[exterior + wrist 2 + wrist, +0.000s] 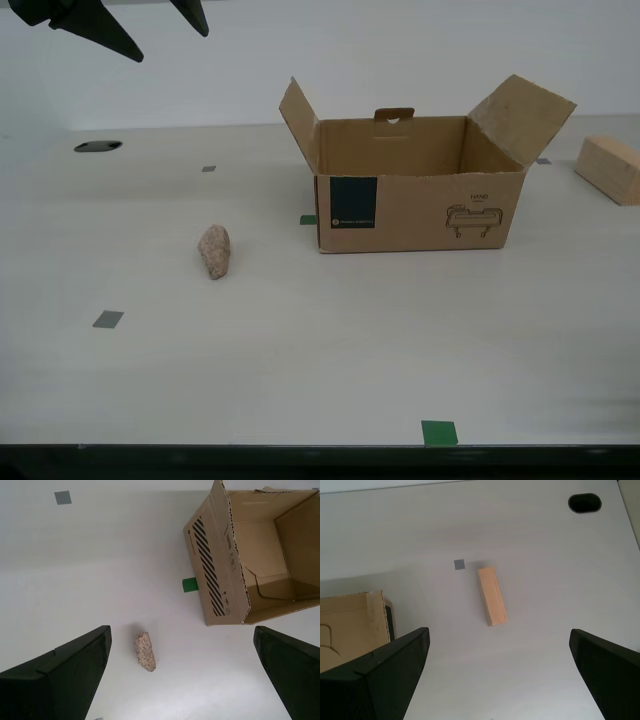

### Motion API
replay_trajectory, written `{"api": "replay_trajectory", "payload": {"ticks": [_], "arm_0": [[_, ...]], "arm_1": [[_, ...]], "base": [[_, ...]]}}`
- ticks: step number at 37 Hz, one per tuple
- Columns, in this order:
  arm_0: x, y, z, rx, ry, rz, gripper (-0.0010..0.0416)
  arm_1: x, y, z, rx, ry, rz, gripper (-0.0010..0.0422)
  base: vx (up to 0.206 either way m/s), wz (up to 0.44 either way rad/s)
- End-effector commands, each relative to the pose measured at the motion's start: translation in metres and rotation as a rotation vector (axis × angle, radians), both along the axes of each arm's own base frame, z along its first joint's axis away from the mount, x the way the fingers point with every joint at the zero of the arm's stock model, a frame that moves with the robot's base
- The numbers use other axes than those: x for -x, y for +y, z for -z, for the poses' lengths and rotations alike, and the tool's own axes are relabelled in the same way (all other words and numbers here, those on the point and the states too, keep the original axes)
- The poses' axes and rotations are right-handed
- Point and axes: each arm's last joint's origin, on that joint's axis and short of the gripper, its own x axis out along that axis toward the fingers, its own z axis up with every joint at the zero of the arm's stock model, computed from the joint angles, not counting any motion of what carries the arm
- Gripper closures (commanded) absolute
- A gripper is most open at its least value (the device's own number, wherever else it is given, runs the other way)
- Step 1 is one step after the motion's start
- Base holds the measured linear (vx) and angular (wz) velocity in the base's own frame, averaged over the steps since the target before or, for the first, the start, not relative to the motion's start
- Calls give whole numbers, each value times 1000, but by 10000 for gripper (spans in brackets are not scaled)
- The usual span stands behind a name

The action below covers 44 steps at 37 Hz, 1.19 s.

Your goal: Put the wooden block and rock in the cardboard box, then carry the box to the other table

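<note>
- Cardboard box [420,195] is the landmark: upright on the smooth off-white table [300,370], both side flaps up, nothing visible inside in the second wrist view.
- Rock [214,251] lies on the table well apart from the box, off its navy-label [353,203] end, towards the exterior view's left. Not touching anything.
- Wooden block [610,168] lies on the table beyond the box's opposite end, at the exterior view's right edge, partly cut off there. The first wrist view shows all of it, flat, next to a small grey square [459,564].
- My second gripper [182,680] hangs high above the rock, fingers spread wide, nothing between them.
- My first gripper [499,680] hangs high above the block, fingers also spread wide, empty.
- Nothing loaded yet; both picks are pending.
- Rock handling, my read: rigid, dense for its size, rough surface so decent friction, but the egg shape can squirt out of a flat pinch. Grip across the narrow waist at mid-length, pads square to the long axis.
- Block: stiff, light, flat parallel faces, so an easy grasp. Close across the short width at mid-length to avoid tipping.
- Box: light, corrugated walls flex. Likely needs both grippers on opposite walls or rims for the carry; the flaps look too floppy to bear load.
</note>
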Motion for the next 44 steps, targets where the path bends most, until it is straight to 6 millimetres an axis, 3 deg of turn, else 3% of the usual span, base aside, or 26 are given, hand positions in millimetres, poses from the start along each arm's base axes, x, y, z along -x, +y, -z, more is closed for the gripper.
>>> {"api": "replay_trajectory", "payload": {"ticks": [1, 8, 17, 36, 44], "arm_0": [[-12, -2, 5, 3, -16, 7, 16], [-25, -4, 17, -1, 19, 6, 16], [-28, -8, 20, -4, 34, 19, 16], [-17, -57, 21, -67, 21, 107, 16], [-31, -63, 33, -39, -42, 93, 16]], "arm_1": [[0, 0, 0, -3, 4, -14, 23], [3, 2, 2, 14, 71, -87, 23], [9, 4, 6, -18, 138, -89, 23], [11, 5, 7, -29, 155, -90, 23], [11, 5, 7, -31, 160, -91, 23]], "base": [[0, 0], [0, 0], [0, 0], [0, 0], [0, 0]]}}
